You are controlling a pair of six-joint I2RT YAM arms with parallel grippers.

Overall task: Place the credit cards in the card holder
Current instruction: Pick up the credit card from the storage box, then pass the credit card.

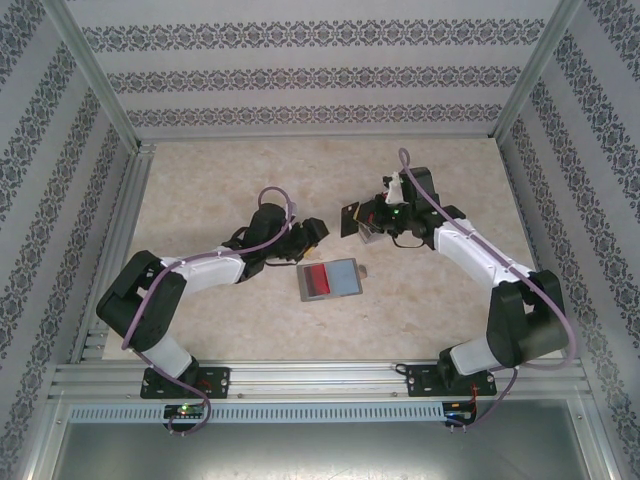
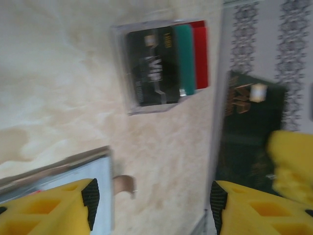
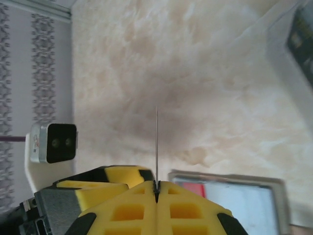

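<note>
1. Presently the right gripper [image 3: 156, 186] is clamped on a dark card [image 1: 350, 218], upper middle of the top view.
2. Left gripper [image 2: 152, 192]: fingers apart, empty.
3. The card looks light, stiff and slick; pinch the flat faces near an edge.
4. Card holder [image 1: 328, 279] lies open at centre.

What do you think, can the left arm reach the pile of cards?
Probably yes. The left gripper is open, with only bare table between it and the pile of cards. The right gripper, shut on a dark card, hangs close beside.
</note>
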